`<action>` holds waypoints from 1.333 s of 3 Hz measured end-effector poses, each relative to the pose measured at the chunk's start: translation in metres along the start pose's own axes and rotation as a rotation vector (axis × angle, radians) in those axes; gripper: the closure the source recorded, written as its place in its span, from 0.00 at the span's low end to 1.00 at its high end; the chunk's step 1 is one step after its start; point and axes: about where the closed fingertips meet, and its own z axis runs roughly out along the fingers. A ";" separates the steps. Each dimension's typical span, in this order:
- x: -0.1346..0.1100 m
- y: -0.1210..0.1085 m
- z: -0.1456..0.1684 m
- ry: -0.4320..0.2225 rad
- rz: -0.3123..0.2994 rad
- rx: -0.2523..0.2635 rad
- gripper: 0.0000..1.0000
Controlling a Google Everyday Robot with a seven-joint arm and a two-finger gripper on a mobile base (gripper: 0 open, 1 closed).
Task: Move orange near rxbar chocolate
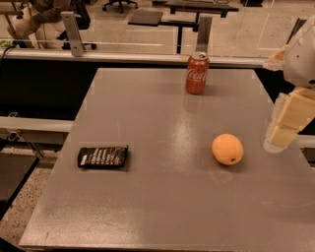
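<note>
The orange (pixel 227 149) is round with a small dark spot and lies on the grey table (pixel 162 206), right of centre. The rxbar chocolate (pixel 103 156), a flat black wrapper with white lettering, lies at the table's left side, well apart from the orange. My gripper (pixel 281 137) hangs at the right edge of the view. It is above the table's right edge, to the right of the orange and not touching it.
A red Coca-Cola can (pixel 197 73) stands upright near the table's far edge, behind the orange. A glass partition with metal posts (pixel 72 33) runs behind the table. A person on a chair (pixel 44 15) sits beyond it at the far left.
</note>
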 end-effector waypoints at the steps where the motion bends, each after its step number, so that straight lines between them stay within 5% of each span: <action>1: -0.002 0.001 0.004 -0.008 -0.005 -0.009 0.00; 4: -0.014 0.018 0.070 -0.086 -0.072 -0.131 0.00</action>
